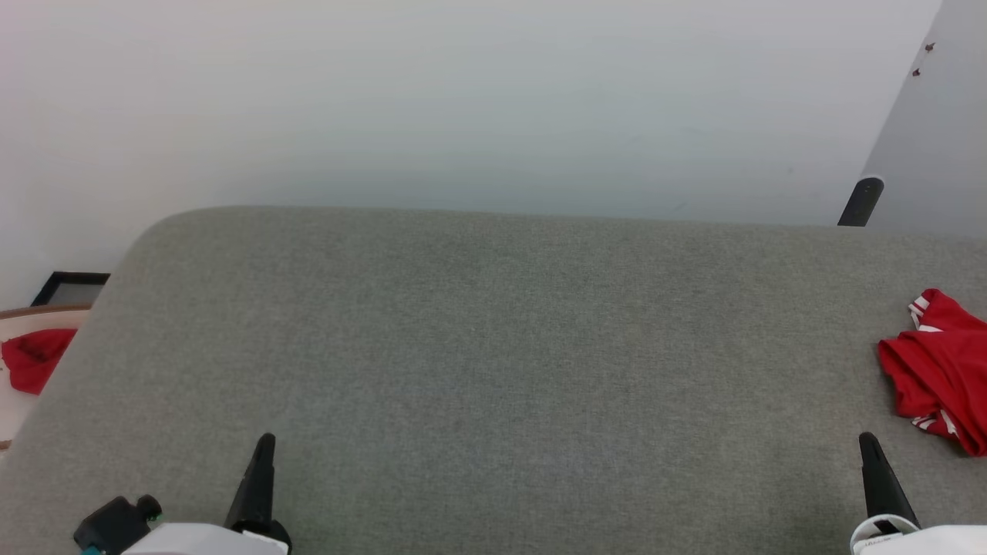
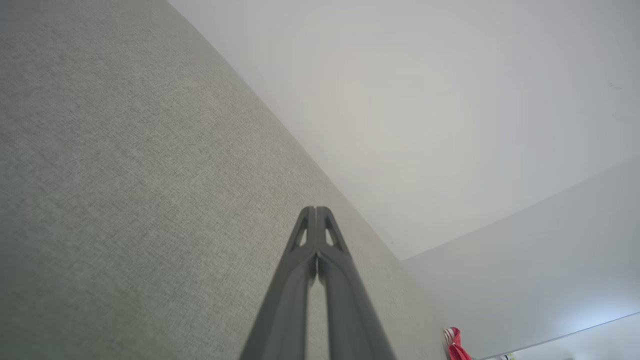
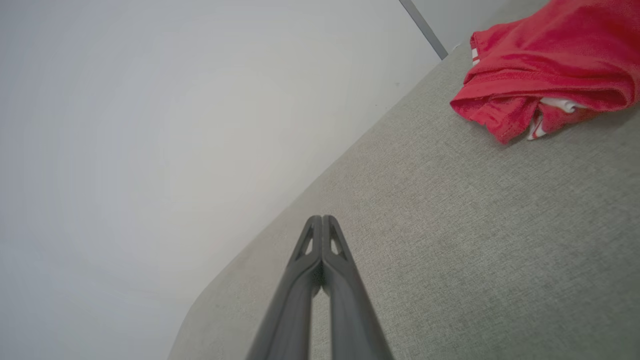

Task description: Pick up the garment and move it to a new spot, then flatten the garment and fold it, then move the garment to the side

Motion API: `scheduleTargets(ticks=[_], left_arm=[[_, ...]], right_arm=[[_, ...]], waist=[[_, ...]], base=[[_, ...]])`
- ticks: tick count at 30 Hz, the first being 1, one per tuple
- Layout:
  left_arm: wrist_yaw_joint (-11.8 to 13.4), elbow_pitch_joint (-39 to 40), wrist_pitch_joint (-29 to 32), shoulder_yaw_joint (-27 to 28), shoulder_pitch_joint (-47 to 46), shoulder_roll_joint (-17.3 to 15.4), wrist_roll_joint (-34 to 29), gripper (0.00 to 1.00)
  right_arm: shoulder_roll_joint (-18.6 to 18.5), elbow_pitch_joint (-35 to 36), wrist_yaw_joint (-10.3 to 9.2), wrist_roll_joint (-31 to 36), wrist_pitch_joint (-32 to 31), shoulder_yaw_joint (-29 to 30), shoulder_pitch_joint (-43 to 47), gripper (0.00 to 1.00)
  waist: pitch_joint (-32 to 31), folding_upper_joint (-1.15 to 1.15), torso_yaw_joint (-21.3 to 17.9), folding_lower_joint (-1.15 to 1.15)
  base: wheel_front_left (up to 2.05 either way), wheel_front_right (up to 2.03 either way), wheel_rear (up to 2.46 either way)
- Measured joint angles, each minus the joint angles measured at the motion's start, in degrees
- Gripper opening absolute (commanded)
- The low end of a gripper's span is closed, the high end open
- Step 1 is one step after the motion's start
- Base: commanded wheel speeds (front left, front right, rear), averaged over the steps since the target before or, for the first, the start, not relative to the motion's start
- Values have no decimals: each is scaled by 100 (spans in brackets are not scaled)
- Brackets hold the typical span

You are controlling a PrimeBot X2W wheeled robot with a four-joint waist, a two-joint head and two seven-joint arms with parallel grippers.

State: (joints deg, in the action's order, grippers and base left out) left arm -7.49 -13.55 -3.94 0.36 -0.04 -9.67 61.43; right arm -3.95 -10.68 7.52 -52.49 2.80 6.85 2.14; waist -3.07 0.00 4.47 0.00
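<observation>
Both grippers closed and empty over the grey fabric surface (image 1: 493, 347); garment (image 1: 937, 370) crumpled at its right side.

The left gripper (image 1: 264, 441) sits at the lower left of the head view and the right gripper (image 1: 868, 439) at the lower right. In each wrist view the two dark fingers meet at the tips, with nothing held between them. The garment, a red shirt with white striped trim, lies bunched on the surface. It is ahead of and to the right of the right gripper, near it but not touching, and it is well apart from the left gripper. A white wall (image 1: 493, 100) rises behind the surface. Off the surface's left edge, a small red cloth (image 1: 35, 358) rests in a beige basket (image 1: 42, 311), with a dark frame (image 1: 69, 287) just behind it. A short black object (image 1: 861, 202) stands at the far right corner.
</observation>
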Motion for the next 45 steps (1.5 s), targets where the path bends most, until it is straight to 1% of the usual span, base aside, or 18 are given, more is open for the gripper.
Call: scheduleTargets(ticks=[22,45], left_arm=[[1,-19,364,211,-209,234,1087,0],[1,-30,680,397,-391,438,2017,0]], right_arm=[[38,-114,-1,-1397,-332,-4,-281,0],[66,-216,-1,-2582,-616,-11,-515,0]], waist=[[91,0,-125,0],[185,0,-256,0]], base=[[0,0,0],[0,0,0]])
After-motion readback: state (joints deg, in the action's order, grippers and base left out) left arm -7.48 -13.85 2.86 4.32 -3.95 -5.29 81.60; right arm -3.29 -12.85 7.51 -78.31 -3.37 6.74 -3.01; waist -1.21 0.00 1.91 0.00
